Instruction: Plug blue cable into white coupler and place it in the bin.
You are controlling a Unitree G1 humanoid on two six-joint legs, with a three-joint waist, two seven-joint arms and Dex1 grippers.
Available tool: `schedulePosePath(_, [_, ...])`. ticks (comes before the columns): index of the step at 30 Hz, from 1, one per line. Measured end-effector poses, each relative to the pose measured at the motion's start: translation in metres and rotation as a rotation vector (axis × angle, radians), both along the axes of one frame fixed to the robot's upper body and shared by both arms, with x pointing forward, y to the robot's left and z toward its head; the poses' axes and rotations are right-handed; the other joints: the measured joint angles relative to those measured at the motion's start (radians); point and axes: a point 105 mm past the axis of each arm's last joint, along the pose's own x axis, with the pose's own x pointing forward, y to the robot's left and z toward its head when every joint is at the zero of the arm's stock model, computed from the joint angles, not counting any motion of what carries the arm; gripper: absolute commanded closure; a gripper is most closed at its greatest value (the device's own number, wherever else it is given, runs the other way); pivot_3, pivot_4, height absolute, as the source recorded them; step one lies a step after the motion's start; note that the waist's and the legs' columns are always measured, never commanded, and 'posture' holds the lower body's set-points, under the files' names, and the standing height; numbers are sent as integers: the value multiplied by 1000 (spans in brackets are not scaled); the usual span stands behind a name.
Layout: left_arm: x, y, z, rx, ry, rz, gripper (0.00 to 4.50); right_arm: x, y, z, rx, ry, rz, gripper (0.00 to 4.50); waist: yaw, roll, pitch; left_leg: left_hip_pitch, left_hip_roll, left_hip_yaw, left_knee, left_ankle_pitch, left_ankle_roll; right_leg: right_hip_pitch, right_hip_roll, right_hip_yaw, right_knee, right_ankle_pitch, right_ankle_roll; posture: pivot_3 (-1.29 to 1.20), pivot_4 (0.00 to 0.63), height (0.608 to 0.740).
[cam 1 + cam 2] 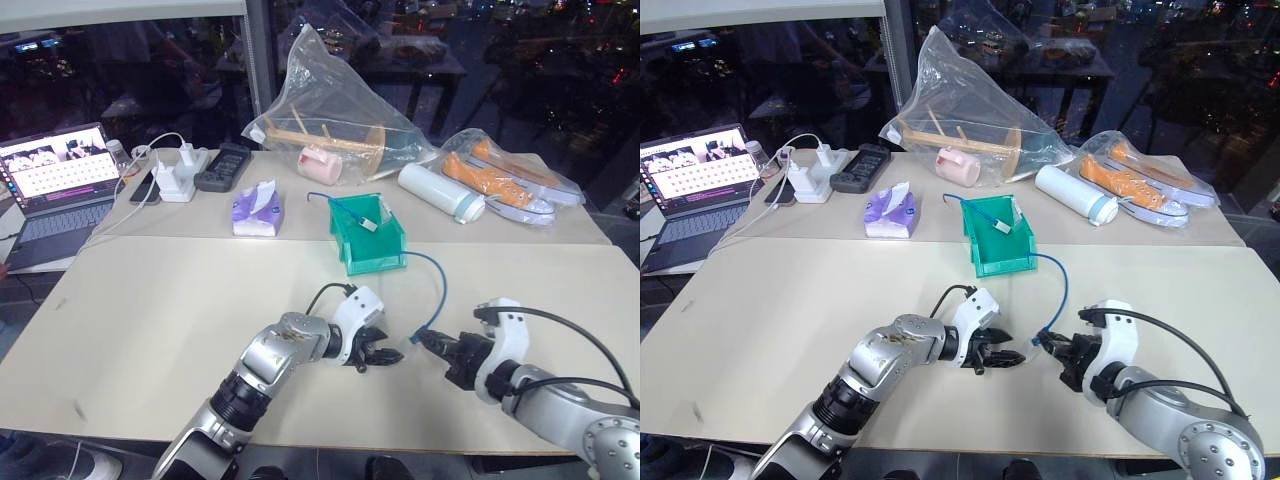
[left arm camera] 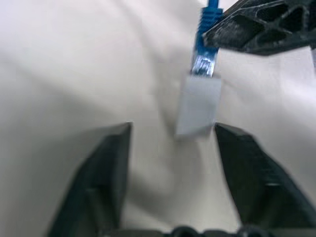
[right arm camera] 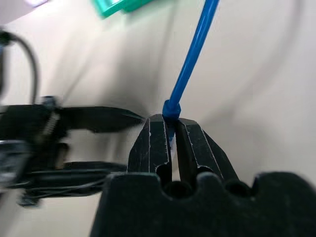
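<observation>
The right gripper (image 3: 170,131) is clamping the blue cable (image 3: 190,59); the left gripper (image 2: 173,143) is standing apart around the white coupler (image 2: 198,106).

Glossy green plastic bin (image 1: 372,246), matt beige table (image 1: 170,320), crinkled clear bags (image 1: 335,100)

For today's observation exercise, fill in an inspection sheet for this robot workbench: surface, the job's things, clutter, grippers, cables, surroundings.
Surface: beige table, bare near the arms.
Job's things: blue cable runs from the green bin down to the right gripper; a white coupler sits on the plug at the held end; a white piece on another blue cable lies in the bin.
Clutter: tissue pack, white cylinder, bagged wooden rack, bagged orange shoes.
Grippers: left gripper open, fingers either side of the coupler; right gripper shut on the cable.
Cables: white charger cord by the adapters.
Surroundings: laptop, dark windows.
</observation>
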Motion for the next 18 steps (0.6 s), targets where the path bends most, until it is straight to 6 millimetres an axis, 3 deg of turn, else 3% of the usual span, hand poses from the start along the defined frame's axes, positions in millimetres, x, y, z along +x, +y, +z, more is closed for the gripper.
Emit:
schedulePosePath(2, [-1, 9, 3, -16, 25, -21, 88, 7, -6, 16, -28, -48, 4, 4500, -8, 1, 4, 0, 0, 0, 0, 0, 0, 0, 0, 0, 0, 0, 0, 0, 150, 740])
schedulePosePath(6, [-6, 23, 11, -53, 41, -59, 88, 33, -15, 57, -53, -171, 9, 4500, -14, 4, 11, 0, 0, 0, 1, 1, -1, 0, 0, 0, 1, 0, 0, 0, 150, 740])
schedulePosePath(8, [-2, 31, 14, -70, 37, -32, 88, 52, -12, 84, -51, -252, 44, 4500, -15, 5, 14, 0, 0, 1, 1, 1, -1, -1, 0, 0, 1, 1, 0, 0, 150, 740])
schedulePosePath(10, [2, 39, 14, -65, 23, 1, 88, 70, -3, 98, -49, -285, 89, 4500, -18, 5, 14, 0, 0, 0, 1, 1, -1, -1, 1, 0, 0, 1, 0, 0, 150, 740])
schedulePosePath(15, [10, 58, 11, -53, -14, 114, 88, 128, 26, 109, -134, -311, 214, 4500, -29, 5, 15, -12, 0, 1, 1, 8, -13, -16, 0, 2, 1, 4, 0, 0, 150, 740])
schedulePosePath(18, [11, 59, 11, -57, -32, 152, 88, 148, 41, 104, -167, -306, 267, 4500, -26, 6, 15, -18, 1, 1, 2, 9, -15, -19, 0, -1, 4, 5, 1, 0, 150, 740])
